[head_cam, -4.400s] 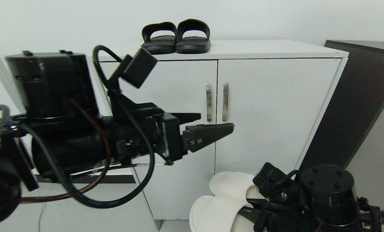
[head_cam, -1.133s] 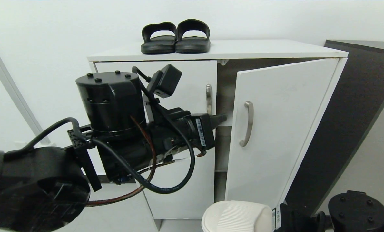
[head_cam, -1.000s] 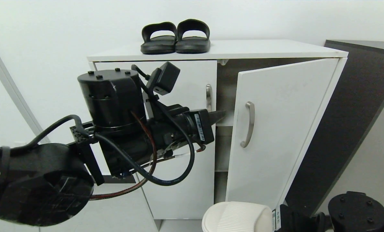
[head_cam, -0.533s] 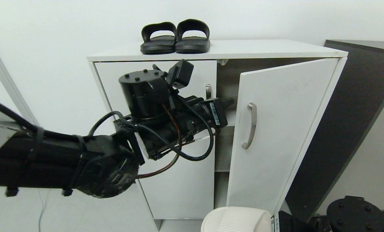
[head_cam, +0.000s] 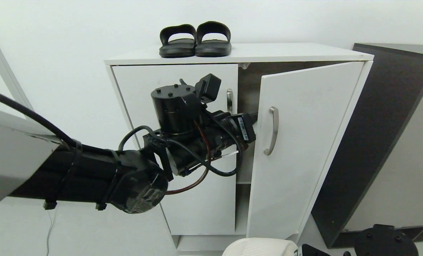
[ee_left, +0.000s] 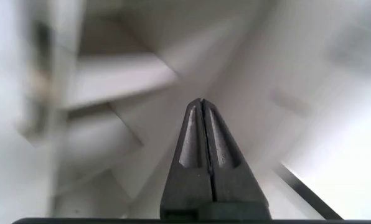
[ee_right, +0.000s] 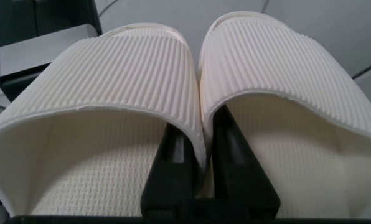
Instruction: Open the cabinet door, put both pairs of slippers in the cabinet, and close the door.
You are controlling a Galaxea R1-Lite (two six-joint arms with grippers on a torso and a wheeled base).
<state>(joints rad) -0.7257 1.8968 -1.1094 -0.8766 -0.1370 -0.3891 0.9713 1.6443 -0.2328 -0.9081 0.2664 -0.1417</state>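
That white cabinet [head_cam: 303, 149] looks like smooth matt laminate, its curved handle [head_cam: 275, 129] brushed metal. Black slide slippers [head_cam: 195, 41] are matt, rubber-ish; cream slippers [ee_right: 123, 81] ribbed foam.

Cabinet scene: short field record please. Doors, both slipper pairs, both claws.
right door: ajar, dark interior showing beside it
left door: shut
black slippers: side by side on the cabinet top
white slippers: held together by their inner walls, low in front of the doors
left claw: shut, empty, tip in the gap at the right door's free edge
right claw: shut on the white slippers
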